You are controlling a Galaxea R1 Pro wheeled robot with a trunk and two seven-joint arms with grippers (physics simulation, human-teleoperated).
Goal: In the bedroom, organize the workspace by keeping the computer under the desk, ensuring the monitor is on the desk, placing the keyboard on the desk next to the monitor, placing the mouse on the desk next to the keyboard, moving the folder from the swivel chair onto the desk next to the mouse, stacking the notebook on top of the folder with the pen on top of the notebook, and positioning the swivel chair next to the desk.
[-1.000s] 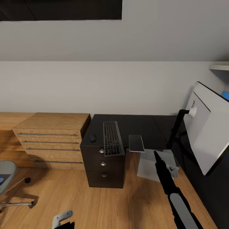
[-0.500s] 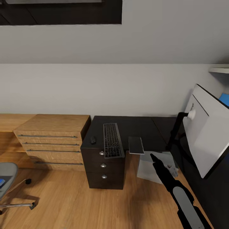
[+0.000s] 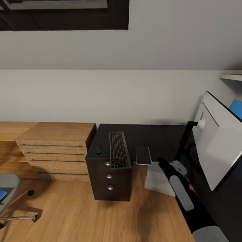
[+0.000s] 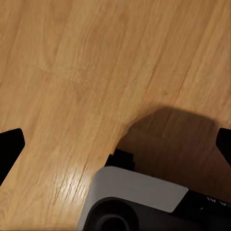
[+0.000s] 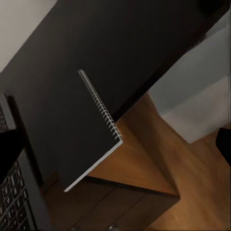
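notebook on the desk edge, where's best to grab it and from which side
Probably the near end of the notebook, which overhangs the desk front edge with open floor below. The right gripper could come from the front, one finger above and one below, since it lies too flat to pinch elsewhere.

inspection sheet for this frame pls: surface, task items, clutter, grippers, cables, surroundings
Surface: matte black L-shaped desk, top mostly bare.
Job's things: slim dark keyboard on the desk above the drawer unit; small black mouse to its left; thin dark grey spiral notebook overhanging the desk's front edge; wide monitor with its light grey back showing; light grey computer tower under the desk; grey swivel chair at far left, bright blue folder on its seat.
Clutter: nothing seen.
Grippers: right gripper near the notebook, open; left gripper open over the floor.
Cables: nothing seen.
Surroundings: light wooden drawer cabinet, grey wall, wood plank floor.
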